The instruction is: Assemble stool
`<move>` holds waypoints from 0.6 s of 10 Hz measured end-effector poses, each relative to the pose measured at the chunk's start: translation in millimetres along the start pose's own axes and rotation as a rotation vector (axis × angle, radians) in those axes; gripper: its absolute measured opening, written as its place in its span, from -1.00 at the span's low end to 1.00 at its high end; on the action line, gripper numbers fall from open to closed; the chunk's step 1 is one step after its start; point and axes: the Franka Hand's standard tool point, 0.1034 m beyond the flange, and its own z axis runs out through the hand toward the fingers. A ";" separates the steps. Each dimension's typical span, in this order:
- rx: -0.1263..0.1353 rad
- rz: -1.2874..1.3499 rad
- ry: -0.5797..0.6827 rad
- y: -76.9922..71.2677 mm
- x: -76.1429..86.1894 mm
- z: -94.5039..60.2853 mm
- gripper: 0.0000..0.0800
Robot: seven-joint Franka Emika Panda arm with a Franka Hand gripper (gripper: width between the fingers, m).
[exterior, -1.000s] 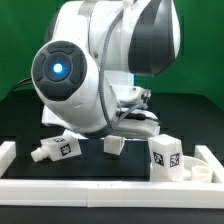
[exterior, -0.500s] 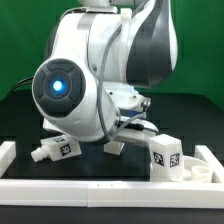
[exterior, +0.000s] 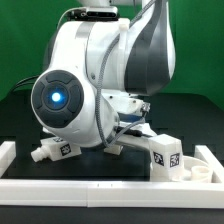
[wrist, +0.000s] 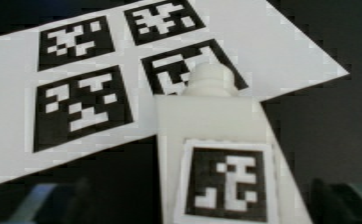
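Observation:
In the wrist view a white stool leg (wrist: 220, 150) with a black-and-white tag lies between my fingers. Its narrow tip points at the marker board (wrist: 18, 100) with four tags. My gripper (wrist: 196, 205) is open, with one finger (wrist: 45, 205) on each side of the leg and a dark gap to each. In the exterior view the arm hides the gripper and most of this leg (exterior: 118, 145). A second leg (exterior: 57, 150) lies at the exterior view's left. A third leg (exterior: 165, 158) stands upright at the right. The round seat is behind it.
A long white frame rail (exterior: 100, 186) runs along the front of the black table, with raised ends at both sides. The round white seat (exterior: 200, 172) sits by the exterior view's right end. The arm's bulky body fills the middle.
The arm has swung lower. It now covers more of the middle leg. The other two legs have not moved.

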 end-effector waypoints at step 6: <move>0.032 -0.037 0.161 -13.5 -29.7 -43.3 -0.20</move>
